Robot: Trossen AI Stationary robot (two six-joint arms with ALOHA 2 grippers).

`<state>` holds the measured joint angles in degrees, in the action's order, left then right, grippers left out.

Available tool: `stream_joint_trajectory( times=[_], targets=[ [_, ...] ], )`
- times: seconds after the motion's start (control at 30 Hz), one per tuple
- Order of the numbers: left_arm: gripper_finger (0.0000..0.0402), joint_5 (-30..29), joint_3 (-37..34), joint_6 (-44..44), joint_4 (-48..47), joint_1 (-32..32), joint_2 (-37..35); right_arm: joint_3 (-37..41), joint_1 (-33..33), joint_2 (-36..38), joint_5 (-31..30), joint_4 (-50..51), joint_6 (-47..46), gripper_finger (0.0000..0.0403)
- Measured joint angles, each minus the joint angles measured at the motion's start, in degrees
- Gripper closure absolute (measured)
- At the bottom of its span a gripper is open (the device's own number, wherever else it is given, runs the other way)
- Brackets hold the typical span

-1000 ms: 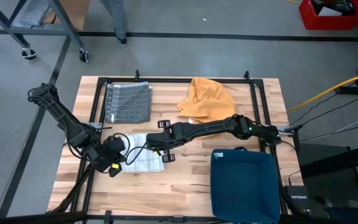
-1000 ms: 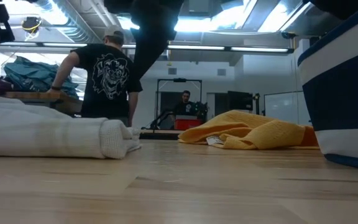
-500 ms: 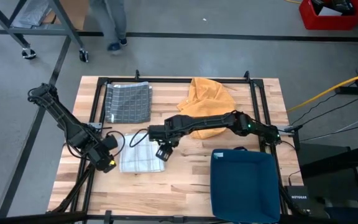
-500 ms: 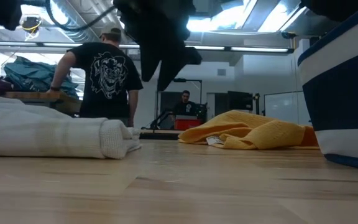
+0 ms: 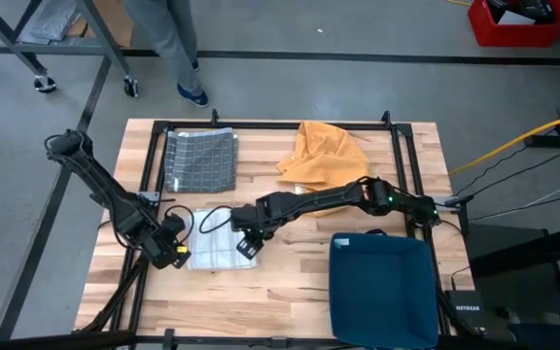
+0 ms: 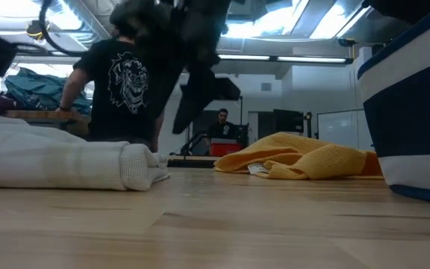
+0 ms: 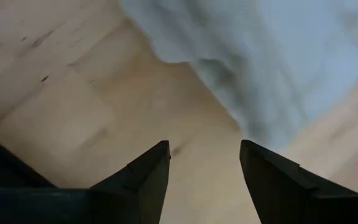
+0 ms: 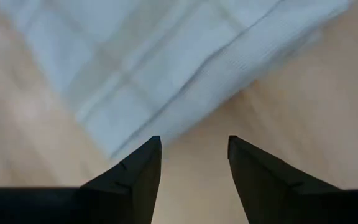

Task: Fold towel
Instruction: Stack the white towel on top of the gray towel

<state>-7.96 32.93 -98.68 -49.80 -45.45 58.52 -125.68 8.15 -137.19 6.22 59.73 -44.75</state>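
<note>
Left gripper (image 5: 175, 251) sits low at the white towel (image 5: 218, 247)'s left edge, fingers apart and empty. Right gripper (image 5: 247, 243) reaches across mid-frame over its right edge, fingers spread, holding nothing.

A robotics lab or workshop, with an industrial look. The butcher-block table (image 5: 290, 292) stands on a bare concrete floor (image 5: 290, 87), boxed by a black metal frame (image 5: 154, 156) and with cables (image 5: 513, 146) trailing off its right edge. A wheeled rack (image 5: 42, 58) and a red crate (image 5: 518, 21) stand beyond its far corners. The low view shows exposed ceiling ducts (image 6: 88, 26), strip lights (image 6: 275, 56), a whiteboard (image 6: 334, 127) and people (image 6: 125, 90) at other benches.
</note>
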Motion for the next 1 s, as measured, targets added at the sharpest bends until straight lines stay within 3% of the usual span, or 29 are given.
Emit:
stream_joint_trajectory(
  times=[0.5, 0.7, 1.0],
  targets=[
    [0.0213, -9.3, -3.7, -1.9, 7.8, 0.1, -0.1, 9.5, -0.4, -0.1, 5.5, -16.6, -12.2, 0.0214],
    [0.0213, -8.1, -3.7, -0.8, 4.5, 0.1, -0.5, 9.9, -0.4, -0.1, 7.1, -16.3, -12.7, 0.0214],
    [0.0213, -11.4, -3.7, -5.1, 1.5, 0.1, -1.7, 9.9, -3.3, -0.1, 8.5, -16.2, -13.3, 0.0214]
  ],
)
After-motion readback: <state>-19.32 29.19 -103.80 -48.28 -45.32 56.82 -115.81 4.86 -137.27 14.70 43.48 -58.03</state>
